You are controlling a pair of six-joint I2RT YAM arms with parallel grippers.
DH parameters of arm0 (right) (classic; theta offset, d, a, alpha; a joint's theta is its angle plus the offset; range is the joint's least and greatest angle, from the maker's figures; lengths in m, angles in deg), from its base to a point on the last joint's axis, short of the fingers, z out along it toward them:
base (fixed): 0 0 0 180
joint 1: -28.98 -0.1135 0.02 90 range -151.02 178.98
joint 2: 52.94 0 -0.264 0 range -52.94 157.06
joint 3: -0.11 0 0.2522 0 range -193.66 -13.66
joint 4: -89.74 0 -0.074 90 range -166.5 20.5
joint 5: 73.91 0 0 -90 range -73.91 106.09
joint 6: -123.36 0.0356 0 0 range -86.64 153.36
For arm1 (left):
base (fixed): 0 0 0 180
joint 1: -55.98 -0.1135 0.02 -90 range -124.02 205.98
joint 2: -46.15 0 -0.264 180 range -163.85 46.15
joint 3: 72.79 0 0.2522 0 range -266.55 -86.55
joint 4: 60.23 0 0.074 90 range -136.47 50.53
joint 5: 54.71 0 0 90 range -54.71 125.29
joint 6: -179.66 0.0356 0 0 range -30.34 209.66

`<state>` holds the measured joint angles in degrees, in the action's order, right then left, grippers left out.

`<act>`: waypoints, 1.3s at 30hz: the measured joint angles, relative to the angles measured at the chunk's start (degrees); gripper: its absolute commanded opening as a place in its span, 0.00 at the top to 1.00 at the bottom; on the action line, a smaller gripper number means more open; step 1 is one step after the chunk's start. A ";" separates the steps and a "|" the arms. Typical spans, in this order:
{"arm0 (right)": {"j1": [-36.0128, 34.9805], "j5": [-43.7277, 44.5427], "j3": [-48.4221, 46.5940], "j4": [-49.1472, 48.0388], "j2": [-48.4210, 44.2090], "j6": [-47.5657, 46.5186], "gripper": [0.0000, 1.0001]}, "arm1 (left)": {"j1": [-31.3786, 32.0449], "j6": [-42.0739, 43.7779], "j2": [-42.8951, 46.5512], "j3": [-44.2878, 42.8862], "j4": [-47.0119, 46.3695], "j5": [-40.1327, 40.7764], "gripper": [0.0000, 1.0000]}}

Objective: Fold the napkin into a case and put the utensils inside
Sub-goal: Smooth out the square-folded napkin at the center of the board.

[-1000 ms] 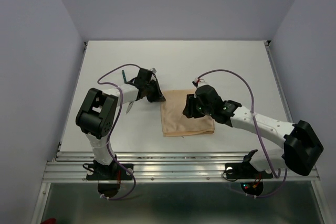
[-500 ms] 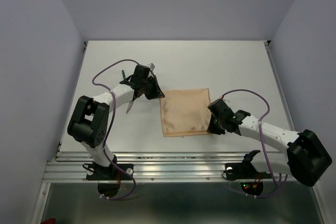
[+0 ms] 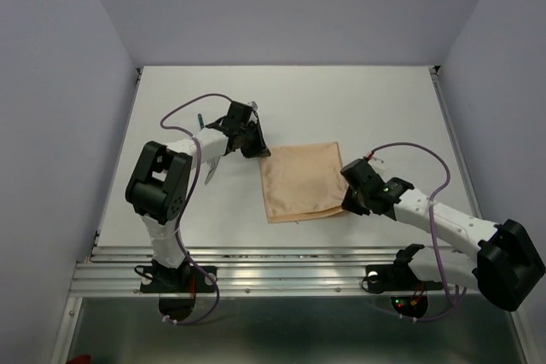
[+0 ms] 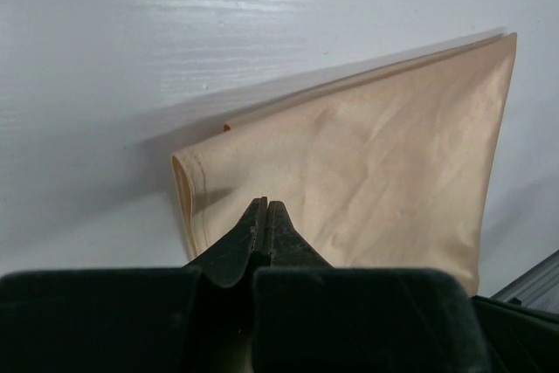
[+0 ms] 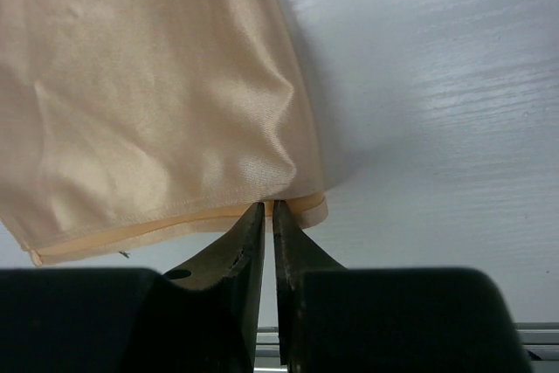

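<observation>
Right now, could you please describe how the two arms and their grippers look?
The left arm and right arm have white links, bulky black joints and a looping purple cable. The left gripper and right gripper are black, with fingers tapering to points.

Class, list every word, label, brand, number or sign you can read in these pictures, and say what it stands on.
None. No readable text shows on the napkin, the table, the left arm or the right arm in any view.
</observation>
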<state>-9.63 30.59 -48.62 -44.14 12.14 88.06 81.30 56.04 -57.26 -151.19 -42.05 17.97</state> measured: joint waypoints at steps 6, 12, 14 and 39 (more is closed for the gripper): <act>0.00 6.54 -8.24 2.01 2.21 -4.35 0.83 | 0.09 0.48 -6.29 -5.16 0.17 1.66 1.00; 5.27 10.56 -23.80 0.07 15.45 -13.77 0.82 | 0.09 1.05 -9.79 -7.91 1.16 3.02 1.00; 7.74 9.64 -27.04 -1.68 20.57 -15.91 0.82 | 0.09 1.27 -9.90 -8.26 1.18 3.26 1.00; 15.37 2.16 -38.73 -8.17 44.85 -21.94 0.86 | 0.07 5.11 -0.59 -7.17 4.76 5.51 1.00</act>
<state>5.74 32.76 -87.35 -52.32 56.99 66.12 81.36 61.15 -57.85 -158.36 -37.28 23.48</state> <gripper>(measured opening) 0.141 0.025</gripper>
